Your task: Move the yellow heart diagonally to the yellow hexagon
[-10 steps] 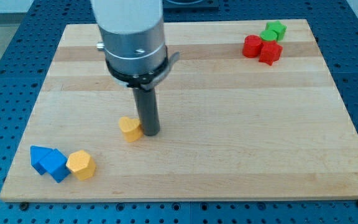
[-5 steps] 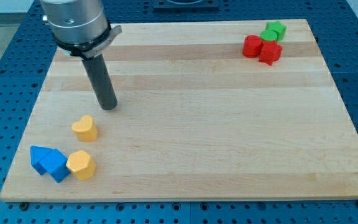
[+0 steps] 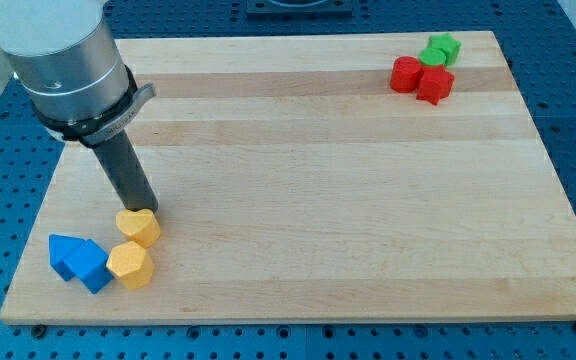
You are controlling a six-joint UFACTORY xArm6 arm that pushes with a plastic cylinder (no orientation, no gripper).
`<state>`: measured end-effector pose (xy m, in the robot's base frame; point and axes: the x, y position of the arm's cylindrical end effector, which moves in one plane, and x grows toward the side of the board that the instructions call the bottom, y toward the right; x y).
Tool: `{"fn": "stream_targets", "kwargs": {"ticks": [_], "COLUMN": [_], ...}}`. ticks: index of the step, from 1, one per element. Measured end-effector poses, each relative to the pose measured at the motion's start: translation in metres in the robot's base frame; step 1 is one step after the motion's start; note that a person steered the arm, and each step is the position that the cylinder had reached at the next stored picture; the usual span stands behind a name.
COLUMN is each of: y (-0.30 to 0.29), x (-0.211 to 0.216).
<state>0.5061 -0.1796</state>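
The yellow heart (image 3: pixel 139 227) lies near the view's bottom left, just above and a little right of the yellow hexagon (image 3: pixel 129 265), close to or touching it. My tip (image 3: pixel 142 211) stands right at the heart's upper edge, touching it. The rod rises up and to the left from there.
Two blue blocks (image 3: pixel 78 260) sit against the hexagon's left side near the board's bottom-left corner. Two red blocks (image 3: pixel 420 78) and two green blocks (image 3: pixel 440 48) are clustered at the view's top right. The wooden board (image 3: pixel 348 200) lies on a blue perforated table.
The heart has slid down toward the hexagon. My tip moved left from the heart's right side, up and away, then came down onto the heart's upper edge.
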Motion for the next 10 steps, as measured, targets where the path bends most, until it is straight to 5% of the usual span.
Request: {"fn": "stream_targets", "kwargs": {"ticks": [5,10], "y": [0.048,0.009], "x": [0.022,0.026]}}
